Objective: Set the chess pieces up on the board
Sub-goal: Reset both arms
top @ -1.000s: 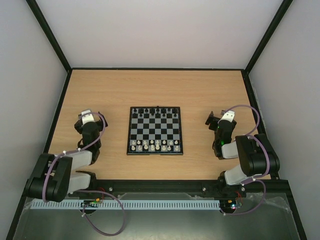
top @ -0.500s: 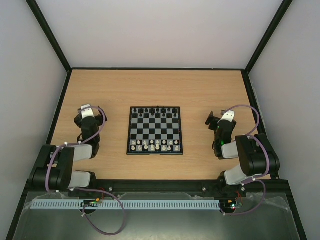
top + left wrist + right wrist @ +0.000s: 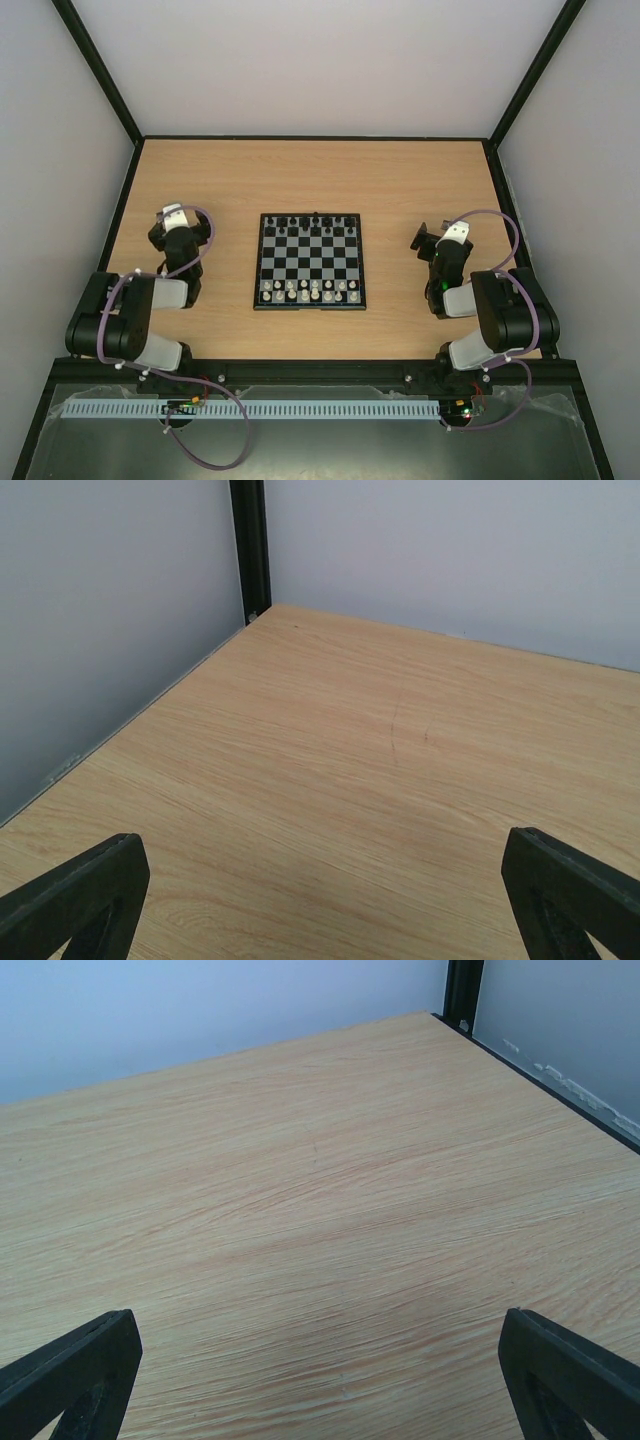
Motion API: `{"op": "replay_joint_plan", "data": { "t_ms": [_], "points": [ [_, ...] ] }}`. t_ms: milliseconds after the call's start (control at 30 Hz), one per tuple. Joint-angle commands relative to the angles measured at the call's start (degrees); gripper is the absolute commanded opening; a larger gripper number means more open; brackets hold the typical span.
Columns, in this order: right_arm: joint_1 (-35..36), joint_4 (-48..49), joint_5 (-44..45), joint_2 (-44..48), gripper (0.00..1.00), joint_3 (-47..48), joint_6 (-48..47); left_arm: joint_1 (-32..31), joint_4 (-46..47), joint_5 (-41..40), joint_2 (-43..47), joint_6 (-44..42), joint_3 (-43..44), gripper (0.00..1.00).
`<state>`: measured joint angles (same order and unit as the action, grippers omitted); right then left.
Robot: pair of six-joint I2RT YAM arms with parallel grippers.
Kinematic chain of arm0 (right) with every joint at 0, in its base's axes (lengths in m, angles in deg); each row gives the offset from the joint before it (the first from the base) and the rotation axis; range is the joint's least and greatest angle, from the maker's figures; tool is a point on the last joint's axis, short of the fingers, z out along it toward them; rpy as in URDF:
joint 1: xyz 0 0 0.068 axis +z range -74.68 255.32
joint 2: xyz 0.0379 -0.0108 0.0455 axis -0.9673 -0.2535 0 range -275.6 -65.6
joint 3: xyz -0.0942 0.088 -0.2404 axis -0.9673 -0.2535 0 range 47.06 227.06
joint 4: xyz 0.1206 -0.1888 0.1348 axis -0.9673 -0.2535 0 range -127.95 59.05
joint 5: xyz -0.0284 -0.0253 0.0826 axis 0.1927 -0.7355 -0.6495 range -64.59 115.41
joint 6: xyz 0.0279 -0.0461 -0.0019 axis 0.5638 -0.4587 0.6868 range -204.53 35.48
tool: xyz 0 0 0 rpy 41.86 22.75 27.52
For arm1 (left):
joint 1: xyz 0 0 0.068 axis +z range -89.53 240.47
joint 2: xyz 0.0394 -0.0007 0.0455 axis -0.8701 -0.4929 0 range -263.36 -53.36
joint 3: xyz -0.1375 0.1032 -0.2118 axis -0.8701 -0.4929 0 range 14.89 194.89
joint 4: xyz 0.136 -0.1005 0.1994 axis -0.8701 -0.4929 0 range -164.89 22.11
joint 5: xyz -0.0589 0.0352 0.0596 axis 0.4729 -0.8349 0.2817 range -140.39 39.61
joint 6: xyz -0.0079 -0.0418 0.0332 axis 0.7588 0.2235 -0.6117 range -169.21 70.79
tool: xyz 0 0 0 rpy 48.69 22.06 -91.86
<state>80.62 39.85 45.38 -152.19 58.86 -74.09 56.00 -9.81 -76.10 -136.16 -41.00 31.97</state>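
The board [image 3: 309, 262], black and pale checks with a thin black rim, lies in the middle of the wooden table. Black chess pieces [image 3: 310, 222] line its far two rows and whitish chess pieces [image 3: 308, 290] its near two rows. My left gripper [image 3: 166, 222] is left of the board, well apart from it, open with nothing between its fingers [image 3: 75, 895]. My right gripper [image 3: 430, 240] is to the right of the board, also open and empty, its fingers [image 3: 570, 1370] spread wide over bare wood. Neither wrist view shows the board or any piece.
Grey walls and black frame posts [image 3: 250, 545] close in the table on three sides. A black rail [image 3: 320, 372] runs along the near edge by the arm bases. Bare wood [image 3: 310, 175] lies beyond the board and on both sides.
The left arm has swung forward and its gripper has drawn a little farther from me and to the left. The right arm, the board and the pieces are unchanged.
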Motion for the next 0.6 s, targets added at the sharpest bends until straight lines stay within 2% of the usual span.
{"op": "replay_joint_plan", "data": {
  "t_ms": [0, 100, 133, 167, 200, 567],
  "points": [
    [-0.3, 1.4, 0.9, -0.3, 0.99, 0.7, -0.5, 0.1, 5.3, -0.4, -1.8, -0.9, -0.1, 0.99],
    [-0.2, 1.4, 0.9, -0.3, 0.99, 0.8, -0.5, 1.2, 7.2, 6.4, -2.4, -2.4, -1.0, 1.00],
    [-0.2, 1.4, 0.9, -0.3, 0.98, 0.7, -0.5, 2.4, 12.1, 10.1, -3.3, -3.0, -2.6, 1.00],
    [-0.2, 1.3, 0.9, -0.3, 0.99, 0.7, -0.5, 2.6, 13.0, 12.7, -3.8, -3.8, -3.4, 1.00],
    [-0.2, 1.3, 0.9, -0.3, 0.99, 0.7, -0.5, 2.6, 10.7, 14.0, -3.7, -4.4, -2.3, 1.00],
    [-0.2, 1.4, 0.9, -0.3, 0.98, 0.7, -0.4, 3.9, 9.5, 17.3, -4.1, -4.1, -1.2, 1.00]
  ]
}}
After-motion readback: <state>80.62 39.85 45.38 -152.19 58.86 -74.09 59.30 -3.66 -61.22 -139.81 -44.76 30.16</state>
